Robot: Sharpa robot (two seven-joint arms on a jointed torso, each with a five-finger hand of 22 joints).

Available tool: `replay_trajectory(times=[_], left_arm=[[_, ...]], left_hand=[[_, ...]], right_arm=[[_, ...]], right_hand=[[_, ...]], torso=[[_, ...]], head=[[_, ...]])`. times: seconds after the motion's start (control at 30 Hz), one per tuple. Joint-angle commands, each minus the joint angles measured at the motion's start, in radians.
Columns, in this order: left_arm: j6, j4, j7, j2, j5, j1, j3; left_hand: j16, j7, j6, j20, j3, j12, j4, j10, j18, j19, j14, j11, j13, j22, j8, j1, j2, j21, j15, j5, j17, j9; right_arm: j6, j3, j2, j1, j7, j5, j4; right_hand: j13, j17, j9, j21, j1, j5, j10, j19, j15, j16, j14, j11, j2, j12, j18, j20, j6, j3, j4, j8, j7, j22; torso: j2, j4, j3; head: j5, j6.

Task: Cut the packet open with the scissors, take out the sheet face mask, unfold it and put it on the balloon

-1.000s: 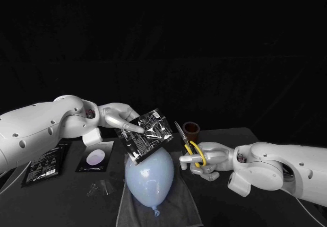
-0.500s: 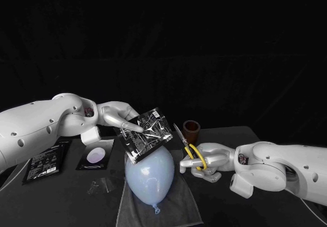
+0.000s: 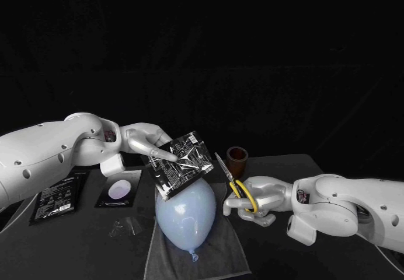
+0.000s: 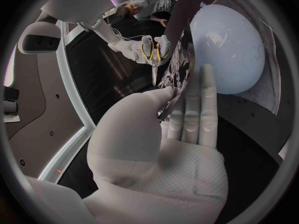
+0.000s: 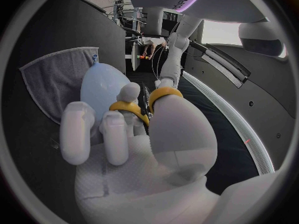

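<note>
Black backdrop (image 3: 202,64) behind table, across upper half of head view; flat and dark, surface detail too dim to tell. Black table (image 3: 76,251) takes lower part; matte top, reads dark grey where light reaches it. Table's far edge runs straight against backdrop on robot's right side, a shade paler than darkness behind. Light on tabletop dim and even. Same dark tabletop (image 5: 50,35) seen in right wrist view. Walls, floor, windows: cannot tell from head view; wrist views show part of the room.
</note>
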Motion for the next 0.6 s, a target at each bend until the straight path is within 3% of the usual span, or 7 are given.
replay_trajectory(times=[0.03,0.1,0.17,0.2,0.43,0.57,0.6], left_arm=[[0.013,0.003,0.012,0.002,-0.002,0.002,0.001],[0.012,0.003,0.011,0.002,-0.003,0.002,0.001],[0.011,0.002,0.01,0.002,-0.003,0.002,0.001],[0.011,0.002,0.009,0.002,-0.003,0.002,0.001],[0.009,0.001,0.008,0.003,-0.004,0.002,0.001],[0.01,0.0,0.007,0.004,-0.004,0.002,0.001],[0.01,0.0,0.007,0.004,-0.004,0.002,0.001]], left_hand=[[0.004,-0.002,0.007,-0.002,0.002,0.001,0.001,0.003,0.013,-0.006,-0.002,-0.003,0.001,0.002,0.007,0.002,0.006,0.003,-0.007,0.005,0.002,0.18],[0.004,-0.002,0.007,-0.002,0.002,0.001,0.001,0.003,0.013,-0.006,-0.002,-0.003,0.001,0.002,0.007,0.002,0.006,0.003,-0.007,0.005,0.002,0.18],[0.004,-0.002,0.007,-0.002,0.002,0.001,0.0,0.003,0.013,-0.006,-0.003,-0.003,0.001,0.002,0.007,0.002,0.006,0.004,-0.007,0.005,0.002,0.181],[0.004,-0.002,0.007,-0.002,0.002,0.001,0.0,0.003,0.013,-0.006,-0.003,-0.003,0.001,0.002,0.007,0.002,0.006,0.004,-0.007,0.005,0.002,0.181],[0.004,-0.001,0.007,-0.002,0.002,0.001,0.0,0.004,0.013,-0.006,-0.003,-0.003,0.001,0.002,0.007,0.002,0.006,0.004,-0.007,0.005,0.003,0.181],[0.004,-0.001,0.007,-0.002,0.002,0.001,0.0,0.004,0.013,-0.006,-0.003,-0.003,0.001,0.002,0.007,0.002,0.006,0.004,-0.007,0.005,0.003,0.181],[0.004,-0.001,0.007,-0.002,0.002,0.001,0.0,0.004,0.013,-0.006,-0.003,-0.003,0.001,0.002,0.007,0.002,0.006,0.004,-0.007,0.005,0.003,0.181]], right_arm=[[0.027,0.001,0.001,0.0,0.009,0.007,0.004],[0.019,0.001,0.0,0.001,0.015,0.016,0.004],[0.011,0.001,0.0,0.001,0.02,0.027,0.003],[0.009,0.001,-0.001,0.001,0.022,0.03,0.002],[0.01,0.001,0.001,0.002,0.023,0.051,-0.004],[0.012,0.001,0.002,0.002,0.018,0.062,-0.003],[0.013,0.001,0.002,0.002,0.016,0.064,-0.002]], right_hand=[[0.239,0.261,-0.012,-0.216,0.011,0.0,0.155,-0.065,-0.017,0.002,0.105,0.033,-0.011,1.019,0.037,-0.006,-0.455,-0.035,0.003,0.025,0.101,0.087],[0.06,0.181,-0.025,-0.37,0.017,0.002,0.074,-0.113,-0.041,-0.066,0.075,0.013,0.003,0.715,0.061,-0.024,-0.459,-0.04,0.001,0.055,0.083,0.011],[-0.331,0.105,-0.04,-0.415,0.024,-0.002,-0.114,-0.118,-0.051,-0.136,0.05,0.018,0.013,0.076,0.062,-0.024,-0.445,-0.047,0.001,0.078,0.077,-0.018],[-0.396,0.113,-0.051,-0.385,0.03,0.002,-0.096,-0.097,-0.042,-0.127,0.058,0.003,0.027,0.004,0.062,-0.034,-0.42,-0.053,-0.001,0.094,0.078,-0.008],[-0.626,0.142,-0.116,-0.283,0.05,-0.006,-0.138,-0.042,-0.03,-0.095,0.077,0.031,0.045,-0.265,0.04,-0.024,-0.401,-0.088,-0.002,0.106,0.089,0.034],[-0.738,0.148,-0.144,-0.275,0.05,-0.006,-0.242,-0.035,-0.004,-0.087,0.081,0.063,0.037,-0.394,0.038,-0.007,-0.422,-0.094,-0.001,0.1,0.111,0.037],[-0.776,0.144,-0.157,-0.289,0.048,-0.002,-0.281,-0.038,0.007,-0.089,0.08,0.081,0.001,-0.419,0.039,0.002,-0.48,-0.084,0.003,0.079,0.13,0.031]], torso=[[0.0,-0.0002,0.0007],[0.0,-0.0006,0.0001],[0.0,-0.0002,-0.0003],[0.0,0.0001,-0.0004],[0.0,0.0006,-0.0007],[0.001,0.0002,-0.0011],[0.001,0.0007,-0.0011]], head=[[-0.001,-0.001],[-0.002,0.0],[-0.001,-0.001],[-0.001,-0.001],[-0.001,-0.002],[0.0,-0.002],[-0.001,-0.002]])
